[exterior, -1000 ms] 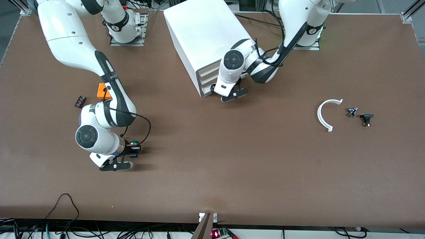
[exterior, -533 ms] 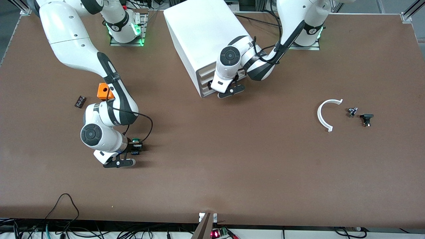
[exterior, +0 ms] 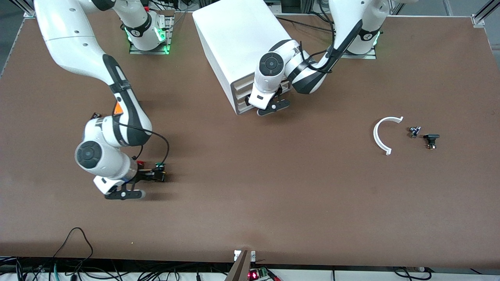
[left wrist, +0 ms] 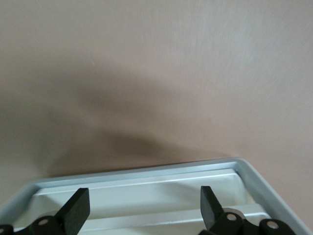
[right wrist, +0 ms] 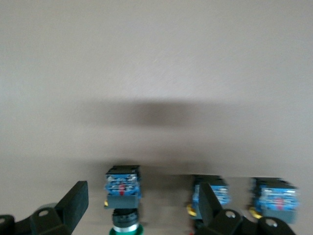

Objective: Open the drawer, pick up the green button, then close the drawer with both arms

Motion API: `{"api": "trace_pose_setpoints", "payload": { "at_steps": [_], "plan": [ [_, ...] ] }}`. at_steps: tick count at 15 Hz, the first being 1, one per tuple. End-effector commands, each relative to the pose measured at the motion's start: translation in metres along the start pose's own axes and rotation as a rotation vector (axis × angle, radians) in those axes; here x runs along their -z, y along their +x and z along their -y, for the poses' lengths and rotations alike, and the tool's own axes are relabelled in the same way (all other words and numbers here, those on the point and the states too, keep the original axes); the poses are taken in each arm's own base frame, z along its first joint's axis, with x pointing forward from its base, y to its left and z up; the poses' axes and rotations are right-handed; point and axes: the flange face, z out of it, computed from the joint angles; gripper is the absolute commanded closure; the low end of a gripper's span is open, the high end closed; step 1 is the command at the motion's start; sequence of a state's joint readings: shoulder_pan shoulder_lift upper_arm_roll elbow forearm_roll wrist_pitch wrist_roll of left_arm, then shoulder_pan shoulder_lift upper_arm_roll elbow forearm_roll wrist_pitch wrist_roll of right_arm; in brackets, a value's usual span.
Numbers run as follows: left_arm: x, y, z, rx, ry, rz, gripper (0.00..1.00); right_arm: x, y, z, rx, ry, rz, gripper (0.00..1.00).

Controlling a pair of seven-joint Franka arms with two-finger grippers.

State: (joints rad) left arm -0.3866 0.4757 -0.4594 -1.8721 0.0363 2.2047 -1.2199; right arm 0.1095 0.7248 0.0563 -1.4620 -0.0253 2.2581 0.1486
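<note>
The green-capped button [right wrist: 122, 185] lies on its side on the table between my right gripper's [right wrist: 142, 208] open fingers, touching neither. In the front view the button [exterior: 159, 166] lies at the tips of the right gripper [exterior: 156, 175], toward the right arm's end of the table. The white cabinet [exterior: 238, 39] stands near the arms' bases. Its stacked drawer fronts [exterior: 239, 93] look flush. My left gripper [exterior: 250, 103] is at those fronts. In the left wrist view the drawer's off-white front [left wrist: 146, 193] fills the space between the open fingers of the left gripper [left wrist: 144, 208].
Two more blue-based buttons [right wrist: 210, 193] [right wrist: 276, 196] lie beside the green one. An orange box [exterior: 118, 109] and a small dark part [exterior: 95, 116] lie by the right arm. A white curved piece [exterior: 381, 134] and two small parts [exterior: 414, 130] [exterior: 431, 139] lie toward the left arm's end.
My right hand has drawn back from the green button toward the right arm's end of the table. My left gripper stayed at the drawer fronts and barely moved.
</note>
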Motion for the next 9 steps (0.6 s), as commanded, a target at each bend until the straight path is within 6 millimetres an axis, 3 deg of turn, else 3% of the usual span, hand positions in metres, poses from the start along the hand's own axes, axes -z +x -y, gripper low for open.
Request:
{"api": "trace_pose_setpoints", "payload": {
  "at_steps": [1, 3, 5, 9],
  "plan": [
    [0.066, 0.028, 0.006, -0.086, 0.044, -0.004, 0.01, 0.042, -0.004, -0.012, -0.009, -0.003, -0.007, 0.0],
    [0.104, 0.065, 0.018, -0.146, 0.076, -0.054, 0.0, 0.065, -0.008, -0.029, -0.017, -0.027, 0.025, 0.0],
    [0.139, 0.089, 0.033, -0.228, 0.125, -0.079, 0.0, 0.089, -0.017, -0.046, -0.001, -0.036, 0.042, 0.0],
    [0.206, 0.135, 0.075, -0.37, 0.155, -0.142, 0.0, 0.148, -0.059, -0.073, -0.009, -0.046, 0.022, 0.0]
  ]
}}
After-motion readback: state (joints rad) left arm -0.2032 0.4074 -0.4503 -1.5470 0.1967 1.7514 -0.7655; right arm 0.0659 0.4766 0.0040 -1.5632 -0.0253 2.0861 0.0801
